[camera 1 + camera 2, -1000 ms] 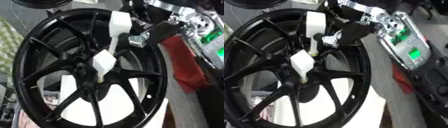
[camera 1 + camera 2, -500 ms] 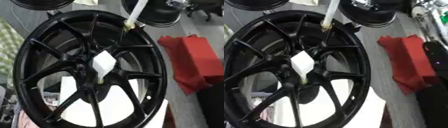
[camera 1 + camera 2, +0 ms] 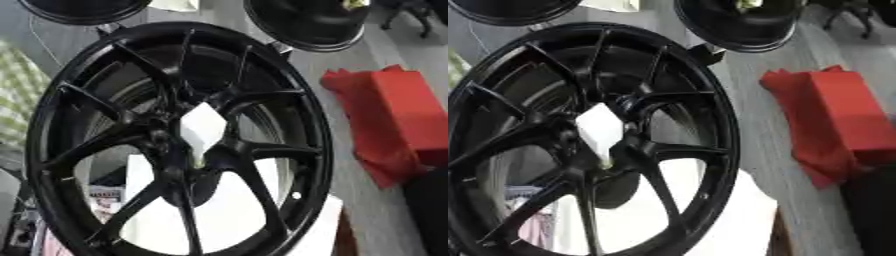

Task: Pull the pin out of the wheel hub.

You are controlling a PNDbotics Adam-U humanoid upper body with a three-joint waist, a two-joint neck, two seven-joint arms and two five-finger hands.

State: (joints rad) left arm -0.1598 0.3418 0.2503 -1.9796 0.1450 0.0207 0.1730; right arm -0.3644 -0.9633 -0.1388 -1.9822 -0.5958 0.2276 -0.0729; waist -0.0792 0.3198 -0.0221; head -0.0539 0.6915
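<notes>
Glossy black metal wheel; matt white plastic-looking pin; soft red cloth on grey floor

— Which colours are seen on the wheel hub?
— Glossy black is shown on its rim and spokes; a white pin is seen at its centre.
— And beside it?
— A red cloth is laid over a box on the grey floor. A green-and-white checked patch is seen at the left, and two more black wheels at the top.
</notes>
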